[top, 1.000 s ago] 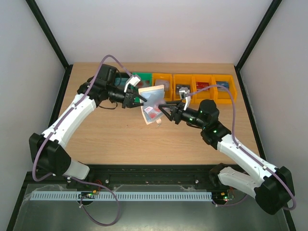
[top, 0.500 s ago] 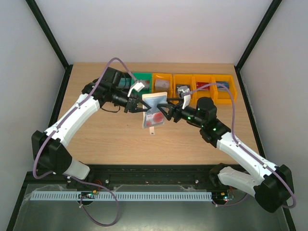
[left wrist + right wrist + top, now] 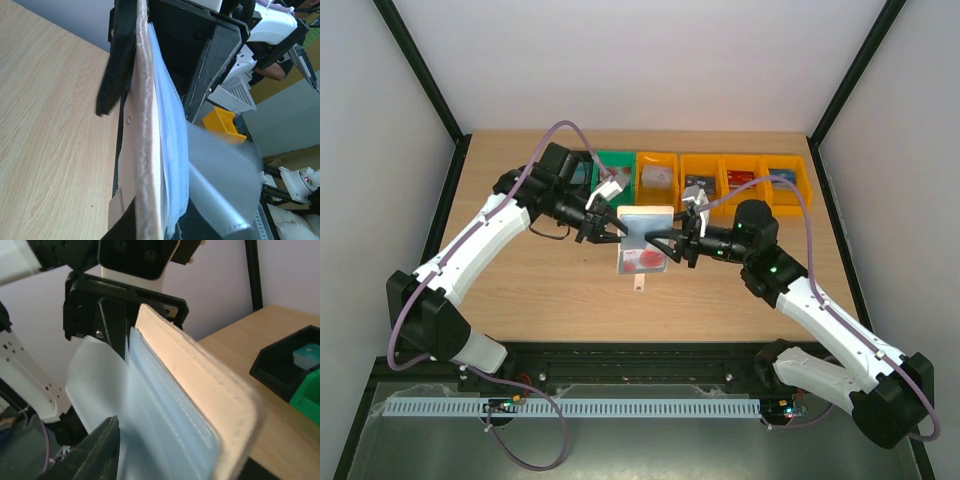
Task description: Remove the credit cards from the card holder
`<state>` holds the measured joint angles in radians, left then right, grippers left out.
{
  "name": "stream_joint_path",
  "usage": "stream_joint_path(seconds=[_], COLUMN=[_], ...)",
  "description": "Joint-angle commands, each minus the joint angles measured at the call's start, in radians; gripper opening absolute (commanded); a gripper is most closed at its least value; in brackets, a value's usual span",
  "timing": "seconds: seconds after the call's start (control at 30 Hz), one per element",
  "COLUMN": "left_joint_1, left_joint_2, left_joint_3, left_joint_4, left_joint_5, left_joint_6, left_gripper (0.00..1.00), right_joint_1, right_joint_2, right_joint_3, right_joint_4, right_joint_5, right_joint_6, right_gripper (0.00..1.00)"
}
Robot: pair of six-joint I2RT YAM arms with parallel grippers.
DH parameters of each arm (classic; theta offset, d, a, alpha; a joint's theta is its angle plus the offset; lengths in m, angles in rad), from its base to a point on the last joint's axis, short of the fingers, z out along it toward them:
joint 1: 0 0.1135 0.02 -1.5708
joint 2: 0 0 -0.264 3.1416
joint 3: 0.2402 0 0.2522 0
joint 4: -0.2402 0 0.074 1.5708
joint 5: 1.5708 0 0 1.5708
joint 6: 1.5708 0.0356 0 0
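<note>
We have the card holder [image 3: 644,228] up in the air over the middle of the table [image 3: 550,300], clear of the wood, hanging open between the two arms with its snap tab [image 3: 639,289] dangling below. The left jaws are closed hard on its left edge, pinching the white cover and the blue-grey sleeves together, as the left wrist view shows. The right jaws stand partly apart at the holder's right edge; we cannot tell whether they have hold of a sleeve or a card. One of the credit cards [image 3: 642,262], white with red, shows through the lower sleeve. We judge the holder light and floppy at its fold, with thin, slick sleeves. The cards look stiff and slippery, so the place to take one is its exposed edge at the sleeve mouth, pinched flat and drawn straight along the sleeve. The left arm [image 3: 480,235] reaches forward and inward; the right arm [image 3: 820,310] mirrors it, jaws pointing left at the holder.
</note>
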<state>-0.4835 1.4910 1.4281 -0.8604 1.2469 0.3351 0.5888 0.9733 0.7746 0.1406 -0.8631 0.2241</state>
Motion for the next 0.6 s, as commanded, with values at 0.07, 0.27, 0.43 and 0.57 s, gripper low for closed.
stream_joint_path(seconds=[0.07,0.27,0.43,0.57], left_joint_1=[-0.009,-0.008,0.010,0.075], left_joint_2=[-0.014,-0.020,-0.024,-0.045], left_joint_3=[0.029,0.029,0.027,-0.004], left_joint_4=[-0.034,-0.033,0.073,0.191], left_joint_5=[0.049,0.043,-0.032,-0.157], left_joint_6=[0.059,0.059,-0.066,-0.219], left_gripper=[0.02,0.02,0.37,0.63], right_joint_1=[0.003,0.003,0.002,-0.010], right_joint_2=[0.004,0.006,-0.012,-0.001], right_joint_3=[0.036,0.040,0.049,0.062], right_joint_4=[0.036,0.044,-0.002,-0.035], right_joint_5=[-0.098,-0.109,-0.011,0.076], right_joint_6=[0.043,0.071,0.088,0.156], right_gripper=[0.24,0.02,0.02,0.02])
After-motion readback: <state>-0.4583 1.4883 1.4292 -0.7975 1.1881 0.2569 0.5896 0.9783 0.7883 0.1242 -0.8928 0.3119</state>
